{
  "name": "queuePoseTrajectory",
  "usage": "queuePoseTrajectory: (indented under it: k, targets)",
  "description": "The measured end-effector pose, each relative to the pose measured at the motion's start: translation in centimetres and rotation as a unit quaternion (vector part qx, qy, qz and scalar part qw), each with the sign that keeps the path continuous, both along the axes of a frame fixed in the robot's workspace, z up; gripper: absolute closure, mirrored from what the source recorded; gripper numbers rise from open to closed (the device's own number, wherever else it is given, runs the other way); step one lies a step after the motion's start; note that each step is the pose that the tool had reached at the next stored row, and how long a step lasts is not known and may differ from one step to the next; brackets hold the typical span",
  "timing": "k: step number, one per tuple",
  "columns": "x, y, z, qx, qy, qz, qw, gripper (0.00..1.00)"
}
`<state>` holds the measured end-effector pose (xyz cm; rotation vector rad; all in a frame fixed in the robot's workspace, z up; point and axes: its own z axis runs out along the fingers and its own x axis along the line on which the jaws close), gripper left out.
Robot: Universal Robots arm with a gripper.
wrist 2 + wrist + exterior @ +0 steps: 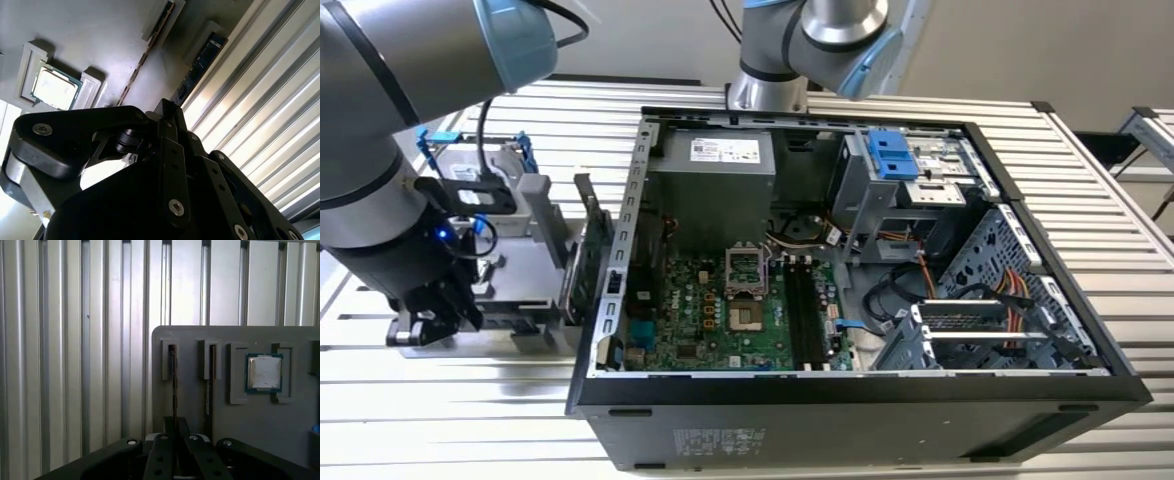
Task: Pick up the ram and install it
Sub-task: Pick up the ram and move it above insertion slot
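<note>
Grey tray (235,337) holds the ram (174,380) edge-on in a slot, just ahead of the tool (175,419) | tool grip: cannot tell | square silver processor (264,372) further aside, same tray

Exterior view bright, even, soft light; computer case (854,400) interior in shade; second wrist view: hard glare on table slats (260,100), grey tray (100,35) dim; first wrist view: streaky reflections along slats.

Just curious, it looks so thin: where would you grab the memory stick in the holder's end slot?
Pinch the memory stick by its flat faces near the upper edge, coming straight down. It stands on edge in the gray holder, leaving only that edge free.
</note>
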<state>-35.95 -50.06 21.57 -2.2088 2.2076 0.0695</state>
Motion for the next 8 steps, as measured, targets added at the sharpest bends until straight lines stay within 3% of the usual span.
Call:
queuePoseTrajectory:
  k: [8]
  targets:
    - [0.00,0.00,0.36,0.0001,-0.0001,0.000,1.0000,1.00]
